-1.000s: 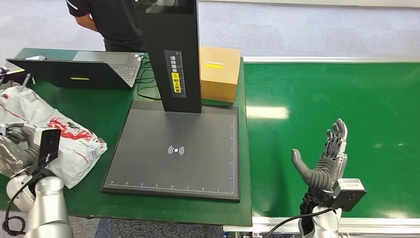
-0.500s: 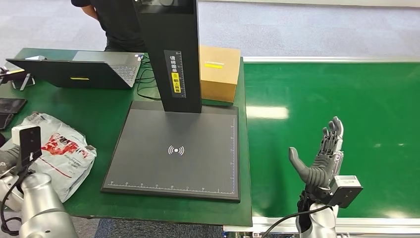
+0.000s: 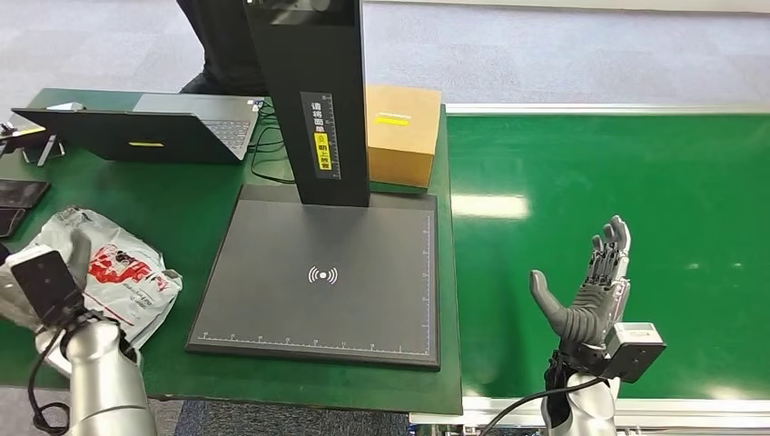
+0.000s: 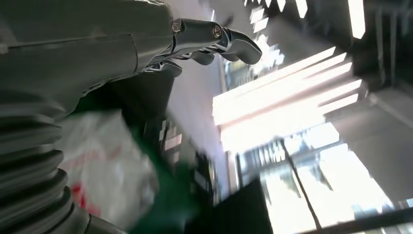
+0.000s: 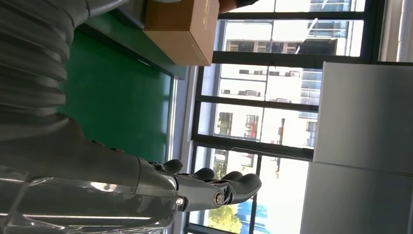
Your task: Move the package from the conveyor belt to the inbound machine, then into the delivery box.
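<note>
Grey fingers [image 3: 610, 250] of the right hand [image 3: 588, 295] spread upright, holding nothing, over the green belt [image 3: 636, 182]. Left hand [image 3: 41, 272] rests by the white package [image 3: 123, 272]; its grasp I cannot tell. Package lies on the green surface [image 3: 182, 209], left of the scanner [image 3: 318, 272].
</note>
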Controlling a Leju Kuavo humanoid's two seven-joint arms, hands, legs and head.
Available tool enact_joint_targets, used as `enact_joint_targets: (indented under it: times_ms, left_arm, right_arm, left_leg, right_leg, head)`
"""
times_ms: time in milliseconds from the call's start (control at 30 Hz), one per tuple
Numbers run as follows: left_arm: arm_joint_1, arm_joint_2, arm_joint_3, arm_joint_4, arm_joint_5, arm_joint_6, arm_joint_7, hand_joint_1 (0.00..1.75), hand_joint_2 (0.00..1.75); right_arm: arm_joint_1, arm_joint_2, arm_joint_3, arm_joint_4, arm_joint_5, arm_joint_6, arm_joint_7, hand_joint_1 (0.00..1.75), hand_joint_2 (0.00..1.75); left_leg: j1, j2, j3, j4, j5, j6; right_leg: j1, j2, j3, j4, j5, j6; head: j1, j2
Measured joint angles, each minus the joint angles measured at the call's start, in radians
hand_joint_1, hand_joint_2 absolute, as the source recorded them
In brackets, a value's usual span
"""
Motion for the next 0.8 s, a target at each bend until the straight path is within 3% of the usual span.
enact_joint_targets:
  times_ms: [133, 233, 433, 600, 800]
  left_arm:
    - [0.051, -0.001, -0.140, 0.010, 0.183, -0.125, 0.020, 0.00, 1.75]
    - [0.094, 0.000, -0.240, 0.015, 0.304, -0.275, 0.030, 0.00, 1.75]
    - [0.145, 0.000, -0.403, 0.040, 0.355, -0.470, 0.042, 0.00, 1.75]
    - [0.179, -0.001, -0.520, 0.062, 0.355, -0.529, 0.044, 0.00, 1.75]
    - [0.197, -0.001, -0.570, 0.062, 0.352, -0.550, 0.066, 0.00, 1.75]
  right_arm:
    - [-0.001, 0.000, 0.000, 0.002, 0.001, 0.005, -0.001, 0.00, 1.75]
    - [-0.003, -0.002, 0.002, 0.009, 0.012, 0.027, -0.001, 0.00, 1.75]
    - [-0.024, -0.023, 0.057, 0.050, 0.101, 0.113, 0.013, 0.00, 1.75]
    - [-0.039, -0.048, 0.126, 0.098, 0.179, 0.163, 0.021, 0.00, 1.75]
    - [-0.046, -0.081, 0.199, 0.144, 0.247, 0.205, 0.036, 0.00, 1.75]
  left_leg:
    - [0.000, 0.000, -0.001, 0.000, 0.000, 0.000]
    - [0.000, 0.000, -0.001, 0.000, 0.000, 0.000]
    - [0.000, 0.000, -0.001, 0.000, 0.000, 0.000]
    - [0.000, 0.000, -0.001, 0.000, 0.000, 0.000]
    - [0.000, 0.000, -0.001, 0.000, 0.000, 0.000]
  right_leg:
    - [0.000, 0.000, 0.000, 0.000, 0.000, 0.000]
    - [0.000, 0.000, -0.001, 0.000, 0.000, 0.000]
    - [0.000, 0.001, -0.001, 0.000, 0.000, 0.000]
    - [0.000, 0.000, -0.001, 0.000, 0.000, 0.000]
    - [0.000, 0.000, -0.001, 0.000, 0.000, 0.000]
  head:
    - [0.000, 0.000]
    - [0.000, 0.000]
    - [0.000, 0.000]
    - [0.000, 0.000]
    - [0.000, 0.000]
